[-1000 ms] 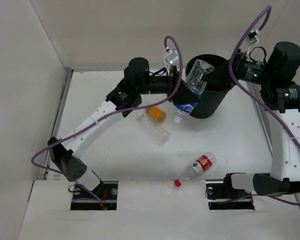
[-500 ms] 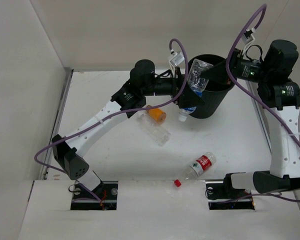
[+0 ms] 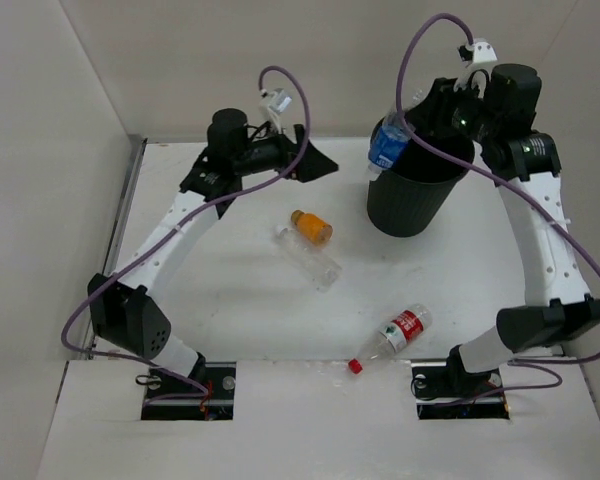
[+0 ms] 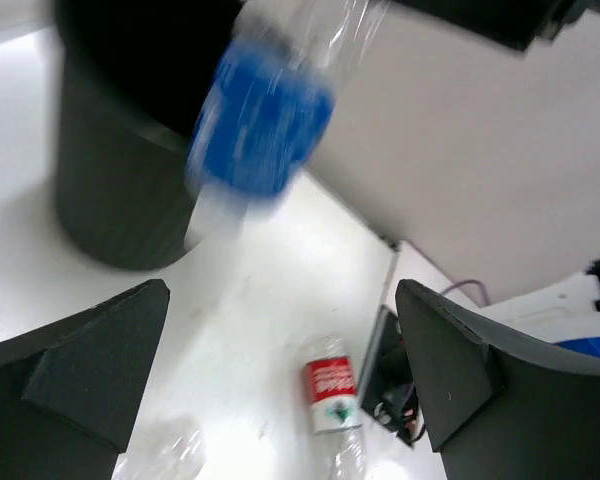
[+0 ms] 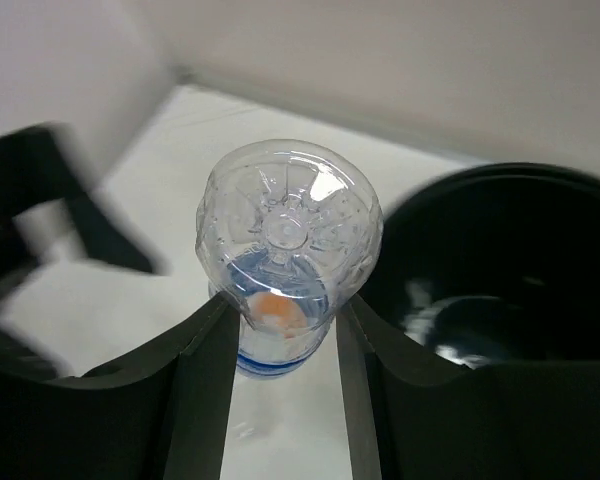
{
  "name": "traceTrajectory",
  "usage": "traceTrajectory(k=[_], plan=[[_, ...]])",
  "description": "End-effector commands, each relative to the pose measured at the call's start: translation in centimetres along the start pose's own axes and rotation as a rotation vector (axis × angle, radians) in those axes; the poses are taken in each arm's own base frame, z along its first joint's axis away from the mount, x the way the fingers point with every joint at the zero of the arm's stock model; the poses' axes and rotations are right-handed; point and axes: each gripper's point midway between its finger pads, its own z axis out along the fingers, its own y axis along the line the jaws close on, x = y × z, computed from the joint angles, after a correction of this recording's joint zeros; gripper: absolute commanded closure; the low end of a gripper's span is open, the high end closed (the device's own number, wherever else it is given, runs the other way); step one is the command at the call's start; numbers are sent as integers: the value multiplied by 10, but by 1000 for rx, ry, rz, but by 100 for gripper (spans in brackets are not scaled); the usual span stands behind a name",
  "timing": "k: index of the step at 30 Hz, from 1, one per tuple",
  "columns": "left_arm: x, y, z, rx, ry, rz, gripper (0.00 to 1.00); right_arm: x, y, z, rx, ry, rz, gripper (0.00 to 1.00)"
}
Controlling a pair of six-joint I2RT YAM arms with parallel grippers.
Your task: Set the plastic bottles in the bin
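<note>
One bottle (image 3: 388,145) hangs pinched in your right gripper (image 5: 285,310) over the left rim of the bin (image 3: 415,205), near the far edge (not over the mouth). Let go here and it may glance off outside. Meanwhile your left gripper (image 4: 280,340) gapes empty.

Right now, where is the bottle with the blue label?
In the top view, the blue-label bottle hangs in the right pincer at the left rim of the bin.
</note>
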Motion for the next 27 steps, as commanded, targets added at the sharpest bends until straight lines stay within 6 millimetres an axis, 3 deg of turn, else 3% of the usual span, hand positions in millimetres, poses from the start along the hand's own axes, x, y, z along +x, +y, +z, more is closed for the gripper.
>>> traceTrajectory(k=[1, 7, 10, 13, 18, 20, 24, 27], plan=[[-22, -2, -52, -40, -78, 69, 0, -40, -96, 1, 432, -119, -157, 100], [-9, 21, -94, -133, -109, 56, 0, -67, -112, -2, 538, -184, -184, 100], [-5, 26, -107, -164, -126, 53, 0, -73, -106, 1, 527, -198, -189, 100], [-2, 27, -118, -184, -141, 54, 0, -79, -93, 1, 490, -215, -172, 100], [0, 32, -131, -218, -160, 50, 0, -92, -50, -2, 365, -253, -132, 100], [-1, 36, -137, -234, -170, 49, 0, -99, -43, -6, 364, -274, -160, 100], [-1, 40, -146, -259, -179, 43, 0, -112, -58, -13, 460, -316, -220, 100], [1, 40, -151, -267, -185, 43, 0, -120, -82, -20, 570, -345, -236, 100]])
